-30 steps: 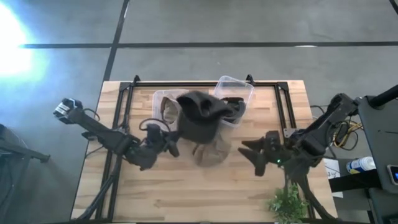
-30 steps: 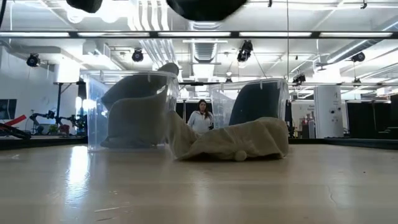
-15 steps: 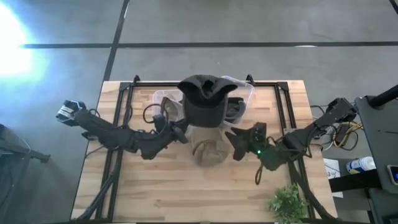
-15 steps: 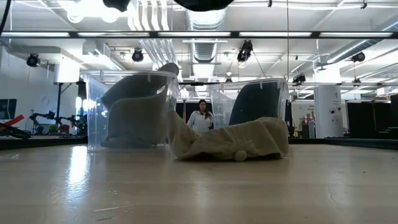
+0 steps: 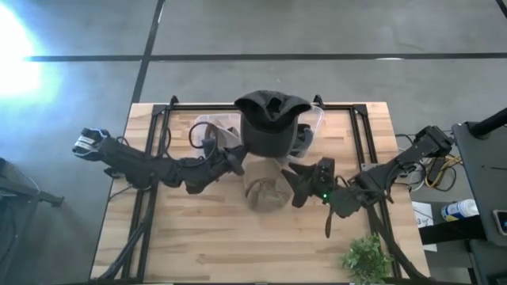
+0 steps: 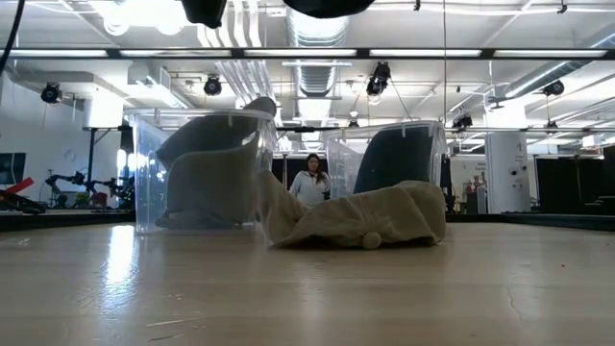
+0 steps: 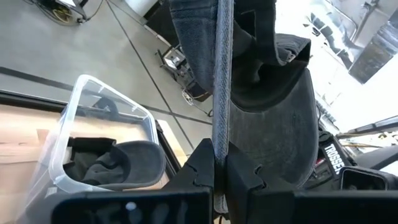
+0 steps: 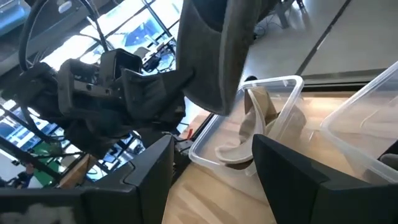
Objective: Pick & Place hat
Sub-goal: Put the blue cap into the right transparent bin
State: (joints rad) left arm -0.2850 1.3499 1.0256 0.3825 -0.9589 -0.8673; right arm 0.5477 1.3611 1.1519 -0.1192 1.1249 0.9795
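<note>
A dark hat [image 5: 271, 123] is held in the air above the table [image 5: 198, 245], over the far middle part of it, between and above two clear bins. Its fabric is pinched between the pressed-together fingers of the left gripper [image 5: 234, 162], as is shown in the left wrist view, where the hat [image 7: 261, 99] is seen hanging from the closed fingers [image 7: 202, 165]. Only the hat's lower edge [image 6: 327, 6] is caught at the top of the low view.

A tan hat [image 5: 265, 192] is left lying crumpled on the table near its centre, just below the raised dark one; in the low view it [image 6: 360, 219] is seen resting in front of the gap between the two bins. The left bin [image 5: 207, 131] is filled with tan and grey cloth, and the right bin [image 5: 309, 127] with dark cloth.

The right gripper [image 5: 299, 180] is held beside the tan hat, toward the right edge of the table, with its fingers [image 8: 292, 165] spread apart and nothing between them.

A small green plant [image 5: 366, 257] is set at the near right corner. A person [image 6: 310, 183] is seen far off in the room behind the table.
</note>
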